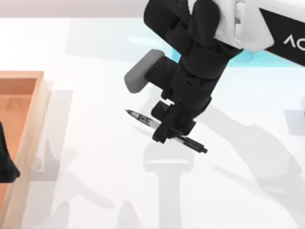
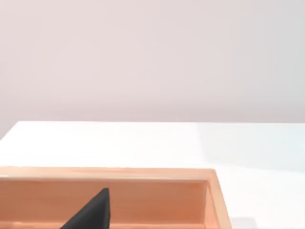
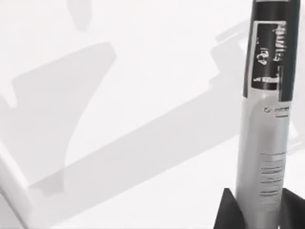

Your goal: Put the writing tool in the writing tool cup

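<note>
Top view: right gripper (image 1: 167, 129) clamps marker (image 1: 139, 117), wooden tray (image 1: 33, 124) far left.

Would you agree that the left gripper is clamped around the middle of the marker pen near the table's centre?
No, the right gripper is the one at the marker pen; the top view shows it. The rest stands: its fingers flank the pen's middle barrel near the table's centre.

My right claw (image 1: 167, 130) grips the pen (image 1: 143, 118) mid-table, with open white table (image 1: 95, 191) on all sides. The wooden tray (image 1: 29, 129) walls off the left edge, my left claw (image 1: 7, 164) inside it.
</note>
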Robot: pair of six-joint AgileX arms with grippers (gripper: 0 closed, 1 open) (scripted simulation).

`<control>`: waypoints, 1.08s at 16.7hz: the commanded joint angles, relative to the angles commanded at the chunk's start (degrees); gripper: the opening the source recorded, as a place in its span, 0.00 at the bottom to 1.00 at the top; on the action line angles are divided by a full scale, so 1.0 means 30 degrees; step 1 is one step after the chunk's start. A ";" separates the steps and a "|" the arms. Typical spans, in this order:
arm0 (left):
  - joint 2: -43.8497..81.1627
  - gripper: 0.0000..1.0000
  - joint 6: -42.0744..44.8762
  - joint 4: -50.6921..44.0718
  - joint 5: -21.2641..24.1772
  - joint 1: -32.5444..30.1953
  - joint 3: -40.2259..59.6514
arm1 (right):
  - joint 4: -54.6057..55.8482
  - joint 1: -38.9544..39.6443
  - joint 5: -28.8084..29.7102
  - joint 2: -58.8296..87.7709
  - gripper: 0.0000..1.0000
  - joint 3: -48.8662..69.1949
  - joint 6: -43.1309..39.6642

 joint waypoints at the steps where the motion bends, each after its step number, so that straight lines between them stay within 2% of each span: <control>1: 0.0000 1.00 0.0000 0.0000 0.0000 0.0000 0.0000 | 0.0599 -0.0704 -0.0803 0.0099 0.00 -0.0226 -0.0350; 5: 0.0000 1.00 0.0000 0.0000 0.0000 0.0000 0.0000 | 0.3987 -0.4821 -0.5699 0.0622 0.00 -0.1729 -0.2282; 14: 0.0000 1.00 0.0000 0.0000 0.0000 0.0000 0.0000 | 1.4961 -1.7689 -2.1747 0.1017 0.00 -0.7737 -0.7915; 18: 0.0000 1.00 0.0000 0.0000 0.0000 0.0000 0.0000 | 1.9639 -2.2551 -2.7378 0.0348 0.00 -1.0078 -1.0166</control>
